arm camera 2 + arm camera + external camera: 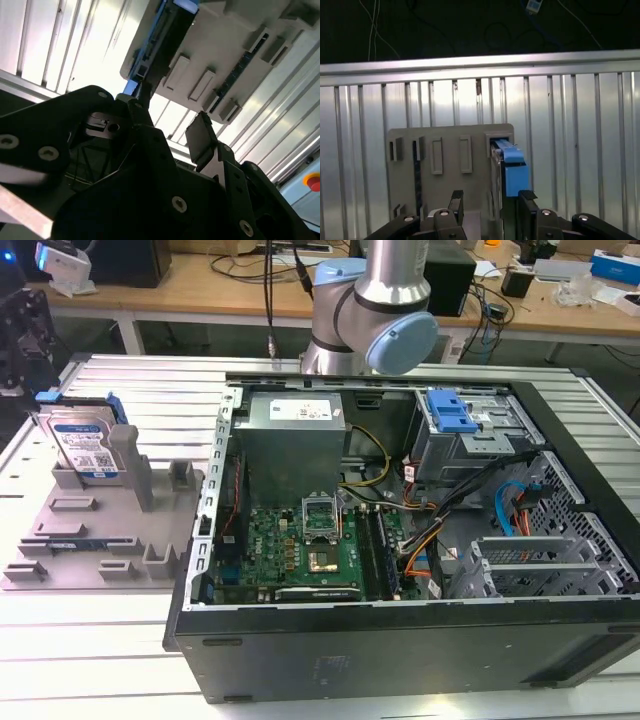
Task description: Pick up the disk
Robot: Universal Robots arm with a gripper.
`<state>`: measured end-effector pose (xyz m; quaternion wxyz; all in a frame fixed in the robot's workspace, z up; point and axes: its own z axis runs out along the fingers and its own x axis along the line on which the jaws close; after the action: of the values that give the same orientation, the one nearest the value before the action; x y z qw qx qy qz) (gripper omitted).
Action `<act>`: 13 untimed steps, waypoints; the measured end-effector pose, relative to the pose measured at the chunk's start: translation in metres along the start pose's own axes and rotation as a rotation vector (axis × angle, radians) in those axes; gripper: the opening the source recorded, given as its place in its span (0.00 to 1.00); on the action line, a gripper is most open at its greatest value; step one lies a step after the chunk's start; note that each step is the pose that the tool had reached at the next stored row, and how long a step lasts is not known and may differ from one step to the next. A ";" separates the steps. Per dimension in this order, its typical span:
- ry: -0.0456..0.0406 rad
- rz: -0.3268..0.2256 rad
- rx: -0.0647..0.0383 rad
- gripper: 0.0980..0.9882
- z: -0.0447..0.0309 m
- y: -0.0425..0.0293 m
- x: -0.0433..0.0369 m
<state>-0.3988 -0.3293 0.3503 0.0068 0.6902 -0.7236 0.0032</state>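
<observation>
The disk is a silver hard drive with a white-and-blue label and blue side rails. It stands upright in a slot at the back of the grey fixture tray, at the exterior view's left. In the first wrist view I see the disk edge-on, its blue rail uppermost, in the tray. My gripper hovers well above it, open, with nothing between its fingers. The second wrist view shows the gripper apart from the disk and tray.
An open computer case with motherboard, cables and a blue-handled drive cage takes up the middle and right of the ribbed metal table. The arm rises behind the case. A red button sits off the table's edge.
</observation>
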 end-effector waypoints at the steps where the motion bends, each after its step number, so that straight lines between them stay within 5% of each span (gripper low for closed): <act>1: 0.0001 0.000 0.000 0.52 0.0001 0.0028 -0.0024; 3: -0.0002 0.000 0.002 0.52 0.0016 0.0147 -0.0039; 13: 0.0000 0.000 0.003 0.52 0.0046 0.0087 -0.0068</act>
<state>-0.4071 -0.3222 0.3456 0.0056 0.6902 -0.7236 0.0044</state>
